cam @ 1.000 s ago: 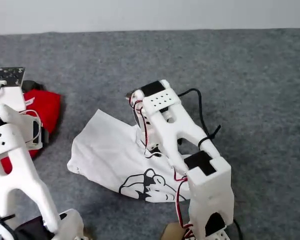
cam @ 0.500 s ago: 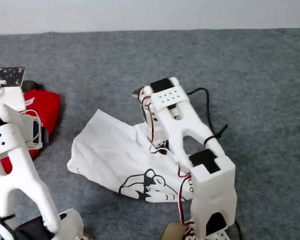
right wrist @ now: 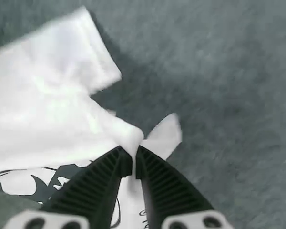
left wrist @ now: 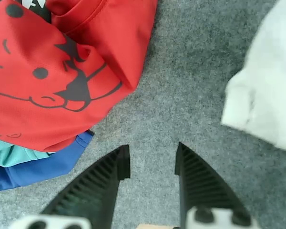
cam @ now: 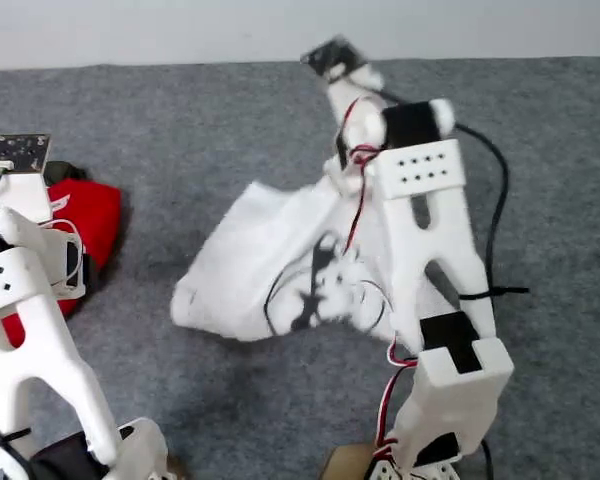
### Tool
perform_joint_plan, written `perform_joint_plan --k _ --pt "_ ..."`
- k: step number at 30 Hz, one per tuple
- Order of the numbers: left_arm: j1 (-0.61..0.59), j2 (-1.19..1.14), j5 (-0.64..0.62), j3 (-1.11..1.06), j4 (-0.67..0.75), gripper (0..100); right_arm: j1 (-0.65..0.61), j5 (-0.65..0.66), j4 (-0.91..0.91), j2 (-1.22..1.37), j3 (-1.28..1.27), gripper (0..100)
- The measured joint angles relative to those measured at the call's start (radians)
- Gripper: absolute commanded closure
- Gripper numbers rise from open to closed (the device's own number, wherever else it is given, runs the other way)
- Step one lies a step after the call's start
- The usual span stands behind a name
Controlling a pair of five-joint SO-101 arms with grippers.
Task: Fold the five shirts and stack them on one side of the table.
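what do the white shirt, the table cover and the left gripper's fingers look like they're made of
white shirt: soft thin matte cloth, probably cotton knit; it drapes and creases where the right gripper pinches it.
table cover: grey felt or low-pile carpet, judging by its fuzzy speckled surface.
left gripper fingers: hard black plastic, likely 3d-printed, with ribbed faces.

White shirt (cam: 242, 262) is carrying black line drawing; red shirt (left wrist: 62, 57) is showing black cartoon print (blue shirt (left wrist: 38, 165), teal shirt (left wrist: 8, 155) showing plain); bench (cam: 180, 120) is reading grey.
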State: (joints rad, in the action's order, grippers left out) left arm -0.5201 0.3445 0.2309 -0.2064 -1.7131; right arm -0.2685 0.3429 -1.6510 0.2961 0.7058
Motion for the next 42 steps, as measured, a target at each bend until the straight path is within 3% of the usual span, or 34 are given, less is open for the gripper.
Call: perform_joint_plan --k 6,10,25,31,36,42 --pt "0.000 0.000 0.000 0.000 0.000 84 -0.028 0.041 -0.078 0.020 0.098 98.9" --pt "0.000 0.000 0.000 0.000 0.000 84 -0.074 0.068 -0.103 0.020 0.028 98.9" --pt "0.000 0.000 0.000 0.000 0.000 84 -0.219 0.074 -0.103 -0.209 -0.743 98.9" --pt "0.000 0.000 0.000 0.000 0.000 84 -0.354 0.077 -0.103 -0.307 -0.976 96.0" --pt "0.000 0.000 0.000 0.000 0.000 84 -0.433 0.092 -0.103 -0.377 -0.988 81.5" --pt "0.000 0.000 0.000 0.000 0.000 84 -0.308 0.011 -0.103 -0.410 -0.822 79.6"
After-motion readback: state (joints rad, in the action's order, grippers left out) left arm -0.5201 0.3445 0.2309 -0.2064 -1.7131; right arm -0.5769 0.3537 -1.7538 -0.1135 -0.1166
